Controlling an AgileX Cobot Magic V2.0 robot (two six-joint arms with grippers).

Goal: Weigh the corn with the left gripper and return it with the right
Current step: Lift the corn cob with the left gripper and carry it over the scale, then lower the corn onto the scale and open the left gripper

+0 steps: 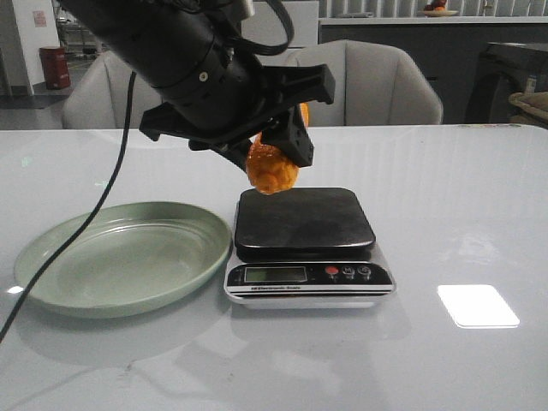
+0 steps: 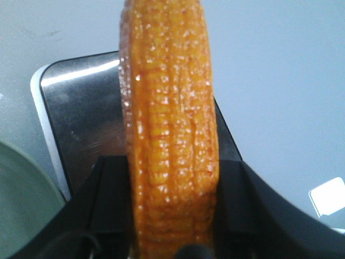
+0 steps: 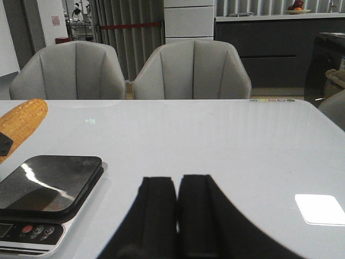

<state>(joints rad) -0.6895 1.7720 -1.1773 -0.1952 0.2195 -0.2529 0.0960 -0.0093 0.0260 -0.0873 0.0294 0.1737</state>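
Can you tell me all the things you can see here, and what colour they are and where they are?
corn: one, orange-yellow, held in the air just above the scale
scale: one, black top with a silver front, a small screen and buttons, in the middle of the table
plate: one, pale green, nothing on it, left of the scale and close beside it
table: one, shiny white, under everything
chairs: two, light grey, behind the table
left gripper: one, black, shut on the corn above the scale, with a black cable hanging across the plate
right gripper: one, black, fingers together, holding nothing, high over the table to the right of the scale
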